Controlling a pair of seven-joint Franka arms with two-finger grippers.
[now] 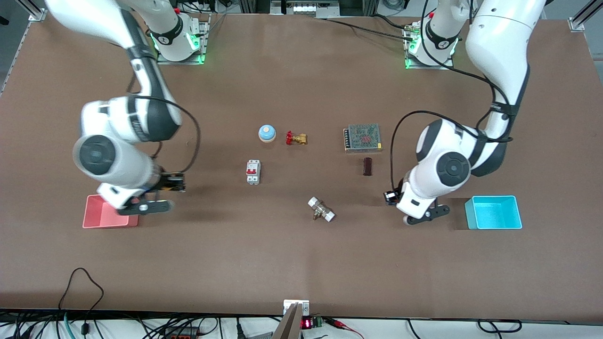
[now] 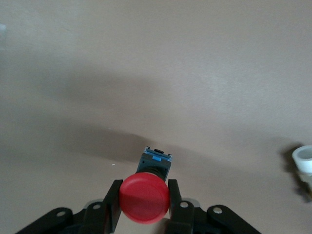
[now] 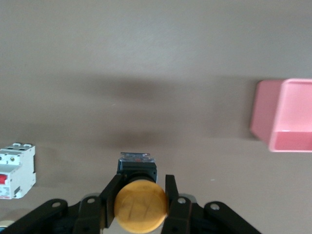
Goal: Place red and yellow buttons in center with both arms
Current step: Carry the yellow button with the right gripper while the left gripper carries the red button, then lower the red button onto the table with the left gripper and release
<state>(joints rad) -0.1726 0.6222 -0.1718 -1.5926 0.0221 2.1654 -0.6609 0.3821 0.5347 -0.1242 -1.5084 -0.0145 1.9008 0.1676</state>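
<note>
My left gripper (image 1: 391, 196) is shut on the red button (image 2: 145, 198), its fingers (image 2: 113, 204) pressed against both sides of the cap. It hangs over bare table between the cyan tray (image 1: 493, 213) and a metal fitting (image 1: 321, 209). My right gripper (image 1: 172, 182) is shut on the yellow button (image 3: 141, 207), with fingers (image 3: 171, 202) on both sides of the cap. It hangs over the table just beside the pink tray (image 1: 101, 212), on the side toward the table's center (image 1: 292, 188). In the front view both buttons are mostly hidden by the hands.
Around the brown middle lie a white circuit breaker (image 1: 253, 172), a blue bell (image 1: 266, 133), a brass valve (image 1: 296, 138), a mesh power supply (image 1: 362, 137) and a dark block (image 1: 367, 166). The pink tray (image 3: 287, 117) and the breaker (image 3: 17, 170) also show in the right wrist view.
</note>
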